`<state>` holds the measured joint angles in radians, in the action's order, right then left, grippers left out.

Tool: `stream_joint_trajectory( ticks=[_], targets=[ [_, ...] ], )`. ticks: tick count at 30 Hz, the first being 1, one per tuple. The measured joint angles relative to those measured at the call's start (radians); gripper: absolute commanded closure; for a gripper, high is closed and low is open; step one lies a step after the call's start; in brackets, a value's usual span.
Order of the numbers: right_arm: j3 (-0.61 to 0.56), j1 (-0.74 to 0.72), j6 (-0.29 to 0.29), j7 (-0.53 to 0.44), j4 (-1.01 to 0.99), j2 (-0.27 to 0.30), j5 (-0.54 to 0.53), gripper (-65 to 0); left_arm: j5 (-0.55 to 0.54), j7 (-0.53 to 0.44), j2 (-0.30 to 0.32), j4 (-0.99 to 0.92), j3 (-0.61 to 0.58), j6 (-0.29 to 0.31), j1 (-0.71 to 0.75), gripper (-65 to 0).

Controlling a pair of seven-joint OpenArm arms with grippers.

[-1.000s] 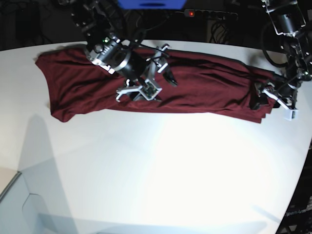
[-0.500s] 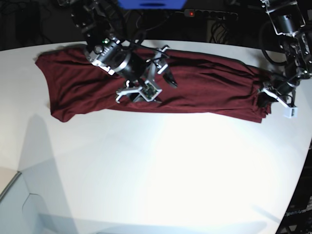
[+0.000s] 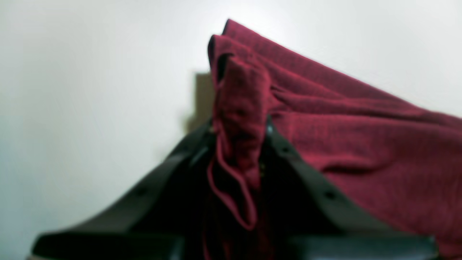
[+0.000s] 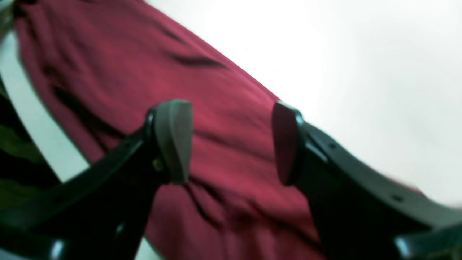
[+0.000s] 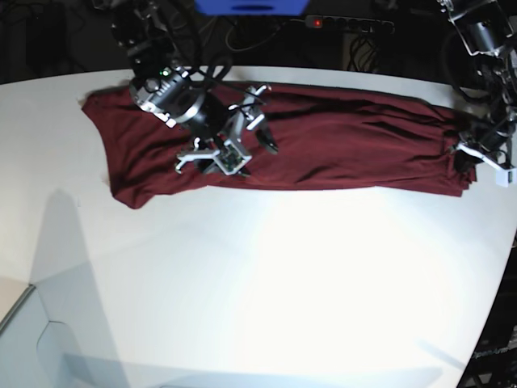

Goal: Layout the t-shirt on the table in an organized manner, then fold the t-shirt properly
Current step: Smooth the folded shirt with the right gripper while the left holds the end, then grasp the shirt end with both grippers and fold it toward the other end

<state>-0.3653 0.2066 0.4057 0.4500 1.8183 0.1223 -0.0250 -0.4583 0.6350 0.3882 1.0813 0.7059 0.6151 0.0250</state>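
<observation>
The dark maroon t-shirt (image 5: pixel 347 145) lies as a long wrinkled band across the far part of the white table (image 5: pixel 242 283). At its right end, my left gripper (image 5: pixel 475 166) is shut on a bunched fold of the hem; the left wrist view shows the gripper (image 3: pixel 240 130) clamping that t-shirt (image 3: pixel 361 137) fold between its jaws. My right gripper (image 5: pixel 234 137) hovers over the shirt's left half. It is open, and the right wrist view shows this gripper (image 4: pixel 231 141) with only flat t-shirt (image 4: pixel 223 108) cloth below its fingers.
Behind the table's far edge are a blue object (image 5: pixel 250 6), a power strip with a red light (image 5: pixel 347 24) and dark cables. The table's curved edge (image 5: pixel 501 275) runs down the right side. A pale box corner (image 5: pixel 24 339) sits at the lower left.
My left gripper has shut on the shirt's right end and pulled it to the right, so the whole shirt slid right and stretched out. The right arm drifted slightly left, still open.
</observation>
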Motion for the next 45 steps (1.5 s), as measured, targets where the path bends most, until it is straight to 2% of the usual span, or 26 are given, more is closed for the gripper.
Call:
stream_joint_trajectory(
  ticks=[8,12,14,17,23,27,29,31,34,41,45],
  targets=[
    [0.009,0.005,0.000,0.003,0.000,-0.001,-0.001,-35.4,-0.007,0.013,0.011,0.118,0.001,0.002,0.011,0.0],
    [0.009,0.005,0.000,0.003,-0.001,-0.002,-0.001,-35.4,-0.013,0.092,-0.011,0.255,0.006,0.005,0.032,0.0],
    [0.010,0.005,0.000,-0.008,-0.011,-0.002,-0.002,-35.4,0.003,0.151,-0.041,0.332,0.006,0.002,0.047,0.0],
    [0.010,-0.003,0.000,0.003,-0.040,-0.002,0.000,-35.4,0.001,0.183,-0.100,0.463,0.005,0.003,0.099,0.0],
    [0.050,-0.006,0.000,-0.004,-0.041,-0.006,-0.005,-35.4,0.003,0.220,-0.220,0.696,-0.001,-0.008,0.193,0.0],
    [0.046,-0.007,-0.001,-0.003,-0.040,-0.006,-0.005,-35.4,0.008,0.237,-0.287,0.772,-0.001,-0.005,0.217,0.0],
    [0.047,-0.006,-0.001,-0.005,-0.040,-0.006,-0.005,-35.4,0.075,0.233,-0.318,0.784,-0.013,-0.008,0.212,0.0],
    [0.046,-0.006,-0.001,-0.005,-0.038,-0.006,-0.005,-35.4,0.167,0.227,-0.354,0.787,-0.048,-0.045,0.207,0.0],
    [0.046,-0.006,-0.001,-0.005,-0.036,-0.006,-0.005,-35.4,0.286,0.231,-0.411,0.791,-0.126,-0.069,0.208,0.0],
    [0.047,-0.006,-0.002,-0.005,-0.036,-0.003,-0.005,-35.4,0.454,0.211,-0.534,0.853,-0.231,-0.088,0.208,0.0],
    [0.085,-0.006,0.000,-0.005,-0.035,-0.004,-0.008,-35.4,0.517,0.199,-0.544,0.869,-0.327,-0.089,0.209,0.0]
  ],
)
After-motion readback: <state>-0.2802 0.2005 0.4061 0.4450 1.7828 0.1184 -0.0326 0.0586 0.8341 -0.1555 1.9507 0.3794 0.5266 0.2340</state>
